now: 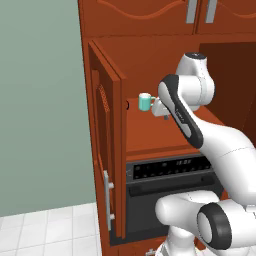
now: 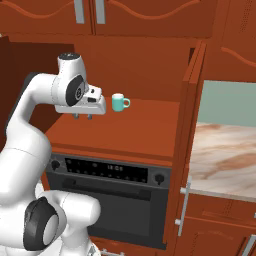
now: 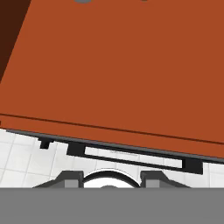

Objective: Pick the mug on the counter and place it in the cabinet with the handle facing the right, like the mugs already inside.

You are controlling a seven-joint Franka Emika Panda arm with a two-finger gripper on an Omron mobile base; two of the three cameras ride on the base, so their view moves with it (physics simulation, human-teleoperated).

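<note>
the cabinet (image 2: 145, 125) stands open above the oven (image 2: 110, 190), its flat wooden shelf bare but for a teal mug (image 2: 119, 102) near the back edge, handle pointing right, and another mug, whose dark handle shows past the left door. the counter (image 2: 225, 155) runs along the right, past the open door, and what shows of its slab carries no red mug; i cannot tell where that mug is. the gripper (image 2: 82, 116) hangs over the shelf's front left part, fingers pointing down at bare wood, nothing between them. whether the fingers are spread or closed i cannot tell. the step in hand looks like getting to the mug, so it seems best to pull the arm straight out past the shelf's front edge, clear of the door, then swing right along the counter until the mug is found.
</note>
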